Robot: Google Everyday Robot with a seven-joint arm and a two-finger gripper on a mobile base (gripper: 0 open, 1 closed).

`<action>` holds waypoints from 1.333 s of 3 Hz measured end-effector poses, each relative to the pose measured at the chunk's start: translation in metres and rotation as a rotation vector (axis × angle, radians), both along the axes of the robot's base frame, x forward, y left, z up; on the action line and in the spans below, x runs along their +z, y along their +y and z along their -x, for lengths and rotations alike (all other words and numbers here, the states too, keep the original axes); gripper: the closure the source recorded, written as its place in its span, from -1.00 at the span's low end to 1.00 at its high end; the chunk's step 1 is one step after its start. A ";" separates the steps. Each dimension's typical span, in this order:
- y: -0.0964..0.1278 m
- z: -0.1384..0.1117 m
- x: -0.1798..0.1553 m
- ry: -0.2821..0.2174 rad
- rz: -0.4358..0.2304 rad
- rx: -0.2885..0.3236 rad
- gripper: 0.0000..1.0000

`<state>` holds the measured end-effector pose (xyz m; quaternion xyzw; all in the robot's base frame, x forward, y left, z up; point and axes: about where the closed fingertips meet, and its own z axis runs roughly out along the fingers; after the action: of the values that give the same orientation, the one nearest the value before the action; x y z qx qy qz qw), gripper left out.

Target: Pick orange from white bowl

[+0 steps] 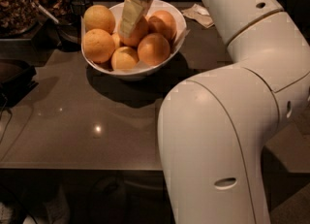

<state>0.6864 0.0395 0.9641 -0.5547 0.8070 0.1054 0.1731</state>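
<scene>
1. Where the glossy white bowl (178, 23) sits, smooth dark table (92, 121) lies open on its near side.
2. Inside the bowl, the gripper (129, 22) lies over the dimpled round orange (141, 30) at centre; I cannot tell its grip.

The pincer (125, 30), held over the middle of the white bowl (145, 71) against an orange (139, 28), is coloured pale cream-yellow, while the arm (227, 121) is finished in plain glossy white. The orange and the other oranges (98, 45) are marked by a dimpled yellow-orange peel, and the bowl is glazed in smooth plain white. The bench (72, 121) is shown in dark grey-brown with small bright glints, and a beige crumpled napkin (199, 14) is laid on it.
</scene>
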 end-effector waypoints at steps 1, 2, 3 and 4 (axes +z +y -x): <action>0.001 -0.001 -0.009 0.030 -0.009 -0.006 -0.22; 0.006 0.004 -0.017 0.054 -0.006 -0.003 -0.22; 0.008 0.006 -0.019 0.068 -0.003 -0.003 -0.20; 0.007 0.008 -0.022 0.076 0.001 -0.006 0.15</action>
<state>0.6787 0.0460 0.9425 -0.5480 0.8147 0.1254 0.1425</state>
